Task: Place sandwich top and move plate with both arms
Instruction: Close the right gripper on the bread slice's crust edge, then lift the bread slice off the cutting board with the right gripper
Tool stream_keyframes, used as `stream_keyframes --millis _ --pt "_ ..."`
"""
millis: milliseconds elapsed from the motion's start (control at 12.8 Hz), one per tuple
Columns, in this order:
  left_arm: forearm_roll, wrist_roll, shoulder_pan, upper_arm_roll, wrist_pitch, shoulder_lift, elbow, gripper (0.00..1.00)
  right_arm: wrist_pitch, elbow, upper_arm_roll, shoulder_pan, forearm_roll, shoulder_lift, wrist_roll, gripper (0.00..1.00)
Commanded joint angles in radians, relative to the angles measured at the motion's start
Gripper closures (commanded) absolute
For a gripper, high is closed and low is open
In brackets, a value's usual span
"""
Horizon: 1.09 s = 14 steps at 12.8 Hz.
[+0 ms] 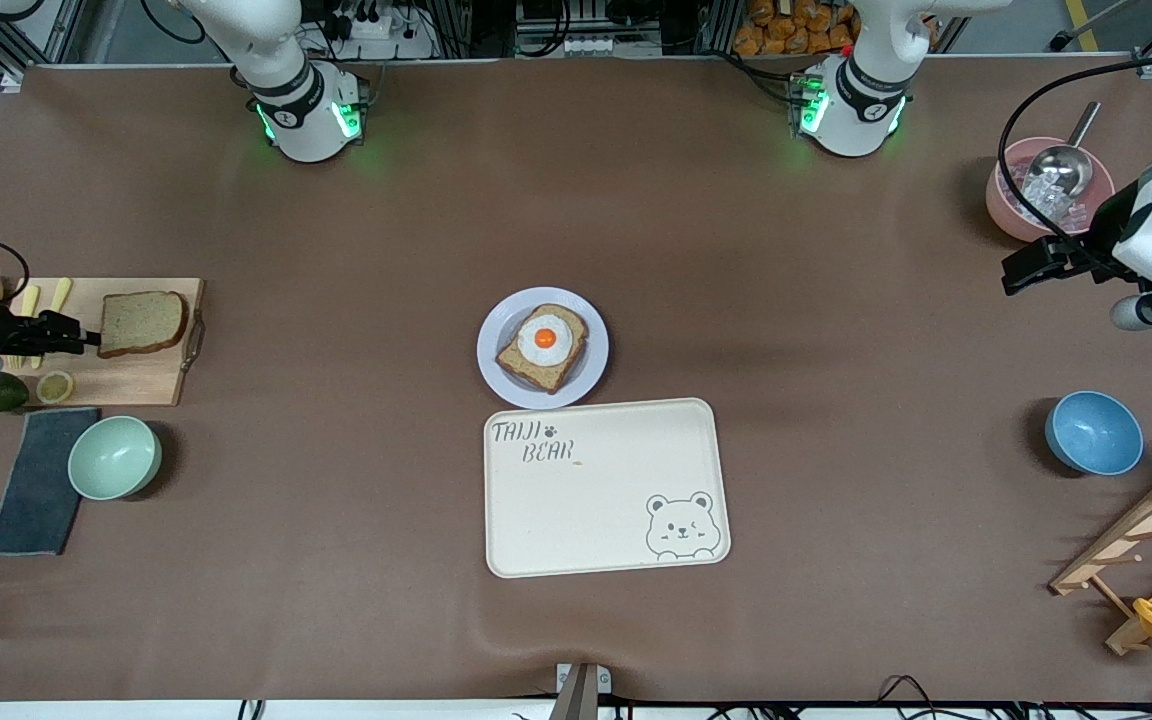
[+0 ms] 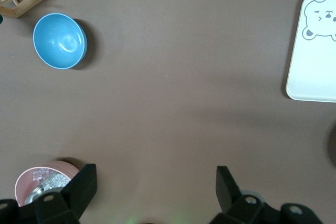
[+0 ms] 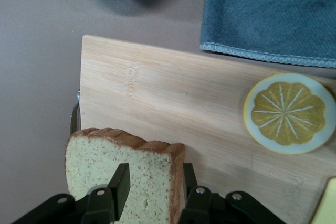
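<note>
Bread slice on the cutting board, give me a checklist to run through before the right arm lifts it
1. Right gripper at the bread slice: ok, one finger lies over the slice's face and the other at its crust edge.
2. Grip firm: cannot tell, the fingers are around the slice but contact is unclear.
3. Slice free of other items on the cutting board: ok, the lemon slice lies apart.
4. Plate ready: ok, egg toast sits on it, nothing above.
5. Left gripper out of the way: ok, open, waiting over bare table near the pink bowl.
6. Tray beside the plate: ok, nothing on it.
</note>
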Motion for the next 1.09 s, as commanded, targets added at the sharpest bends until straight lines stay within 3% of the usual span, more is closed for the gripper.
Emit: stream_keyframes --millis 0,704,782,1017 --pt "-0.013 0.016 0.002 0.0 0.012 -0.002 -0.004 0.0 -0.005 0.016 0.014 -0.019 -0.01 0.022 -0.017 0.51" --pt "-0.013 0.015 0.003 0.0 0.015 -0.002 -0.008 0.0 0.018 0.016 0.014 -0.025 -0.032 0.049 -0.035 0.52" --pt "-0.013 0.015 0.003 0.0 0.015 -0.002 -0.008 0.0 0.018 0.015 0.014 -0.031 -0.032 0.051 -0.041 0.57" --pt "-0.013 0.015 0.002 0.0 0.018 0.001 -0.008 0.0 0.009 0.012 0.014 -0.03 -0.032 0.049 -0.045 0.93"
